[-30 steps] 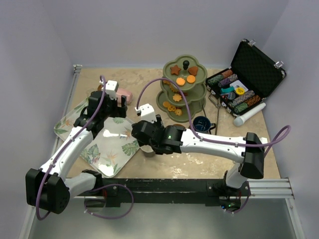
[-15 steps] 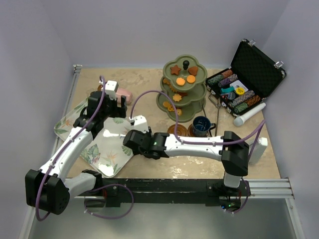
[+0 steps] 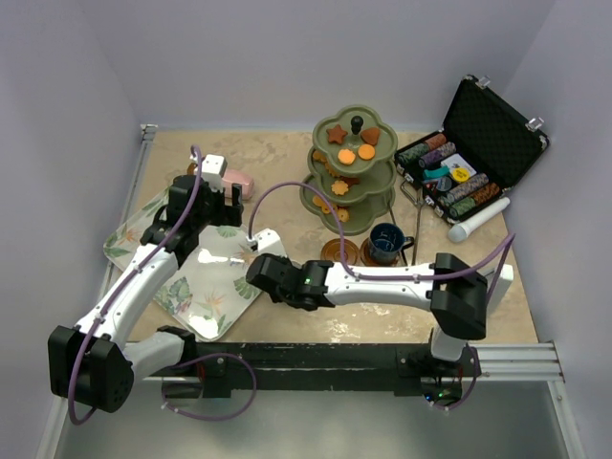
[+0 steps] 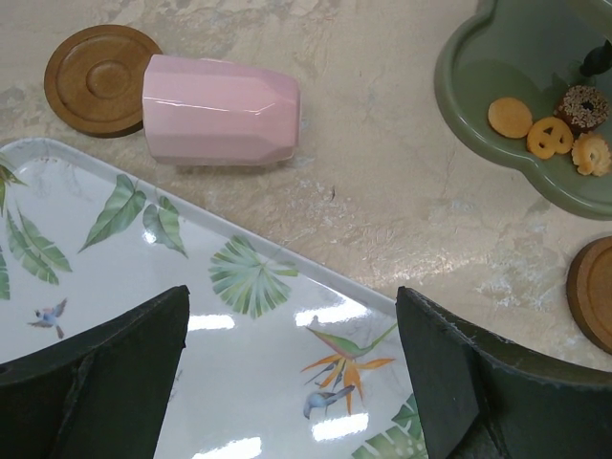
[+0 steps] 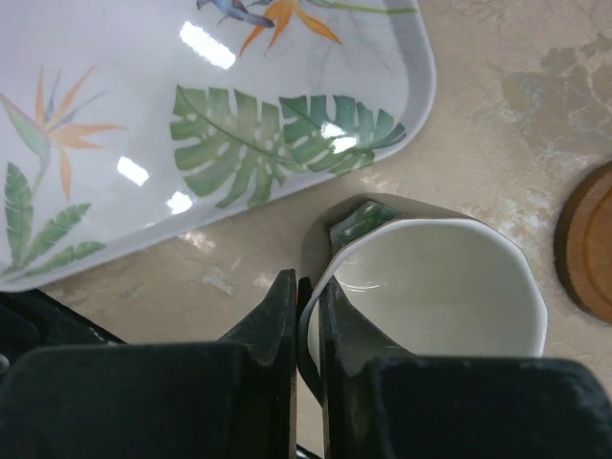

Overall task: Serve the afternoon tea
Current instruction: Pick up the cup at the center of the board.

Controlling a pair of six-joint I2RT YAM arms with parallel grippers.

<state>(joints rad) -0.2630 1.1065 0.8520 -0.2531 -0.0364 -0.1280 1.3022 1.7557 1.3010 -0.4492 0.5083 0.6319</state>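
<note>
gripping what, right gripper (image 5: 306, 287)?
— pinching rim of cream cup (image 5: 430, 287), upright beside tray (image 5: 421, 76) corner. bare saucer (image 5: 588, 239) near, off to cup's right. left gripper (image 4: 292, 316) spread wide over tray.

The tray (image 3: 206, 287) lies on the bench (image 3: 287, 163). Behind its far edge, a tipped cup (image 4: 220, 110) lies against the far saucer (image 4: 100, 67). Just off the tray's right edge stands the near cup (image 5: 430, 287), its wall inside my right end effector (image 5: 306, 296). Farther right of the tray come a bare saucer (image 3: 337, 251) and an upright cup (image 3: 385, 239), with the stand (image 3: 349, 206) bearing biscuits (image 3: 346, 156) behind them and the case (image 3: 492, 120) farthest right.
</note>
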